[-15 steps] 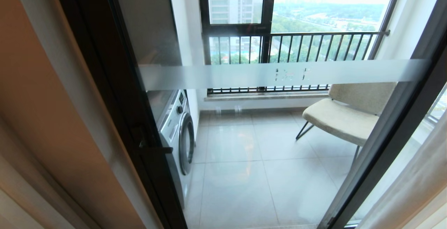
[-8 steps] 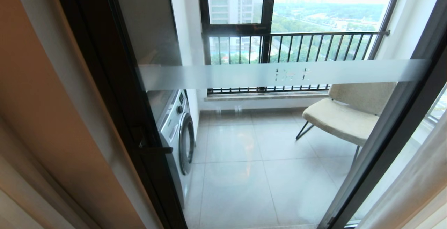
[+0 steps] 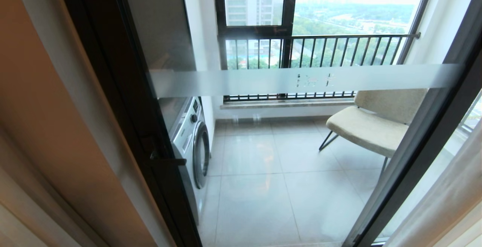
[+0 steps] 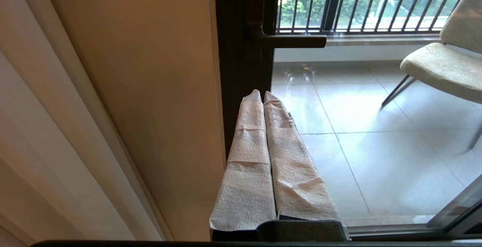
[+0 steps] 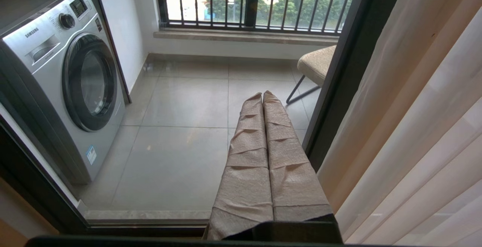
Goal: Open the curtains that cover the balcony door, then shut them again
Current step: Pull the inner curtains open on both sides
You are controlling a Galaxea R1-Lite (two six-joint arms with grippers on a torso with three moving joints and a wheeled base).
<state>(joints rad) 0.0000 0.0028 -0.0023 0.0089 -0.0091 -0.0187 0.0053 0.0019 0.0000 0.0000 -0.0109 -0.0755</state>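
Balcony door (image 3: pixel 263 81): stands upright, long axis vertical, uncovered; frosted band runs level across the glass; handle (image 4: pixel 286 40) juts sideways from the dark frame.
Curtains (image 5: pixel 414 126): drawn aside to both edges of the door, pleats hanging floor-length.
Left gripper (image 4: pixel 263 93): wrapped fingers pressed together, empty, beside the door frame.
Right gripper (image 5: pixel 262 94): fingers together, empty, pointing at the glass.

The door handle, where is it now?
In the head view the door handle sits low on the balcony door's dark left frame, just in front of the washing machine behind the glass.
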